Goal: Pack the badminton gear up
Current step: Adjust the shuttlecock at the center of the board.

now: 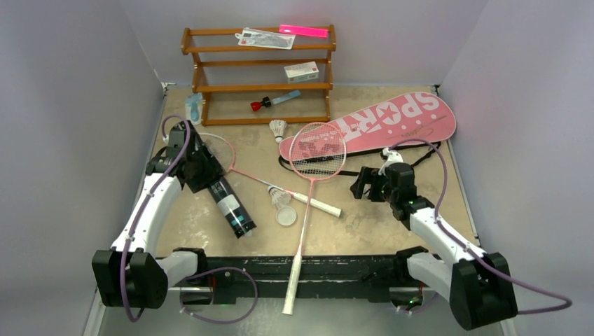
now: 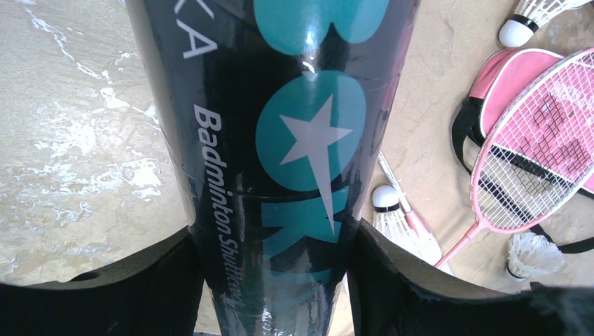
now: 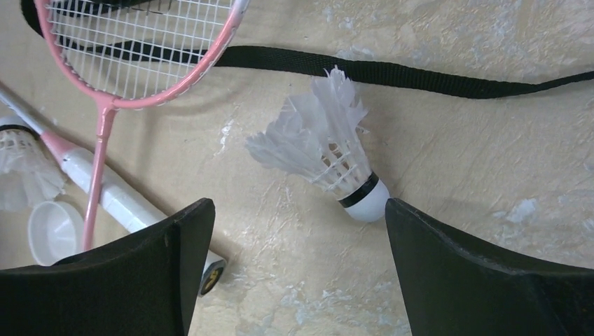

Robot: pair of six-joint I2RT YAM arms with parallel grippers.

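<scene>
Found the left gripper (image 2: 274, 234) closed firmly round the long black tube (image 1: 231, 207), one finger pressed to each side, gripping near its middle; saw the tube slanting from there toward the near edge of the table (image 1: 392, 234), left of the middle; could not tell contact of its lower end with the table. Found the right gripper (image 3: 298, 208) spread wide and holding nothing, low over the table's right side; noted a white feather shuttlecock (image 3: 329, 157) lying on its side between the fingers, cork just beside one finger, feathers toward a black strap (image 3: 448, 73). Saw the pink "SPORT" racket bag (image 1: 392, 122) flat toward the far right corner; one pink racket (image 1: 319, 150), head overlapping the bag's end, handle jutting over the near edge; the second racket (image 1: 319, 205) crossing it mid-table, head by the left arm. Counted two more shuttlecocks: one (image 1: 279, 129) near the far edge before a wooden rack (image 1: 259, 87), one (image 1: 280, 198) mid-table beside a small white cap (image 1: 286, 215).
</scene>
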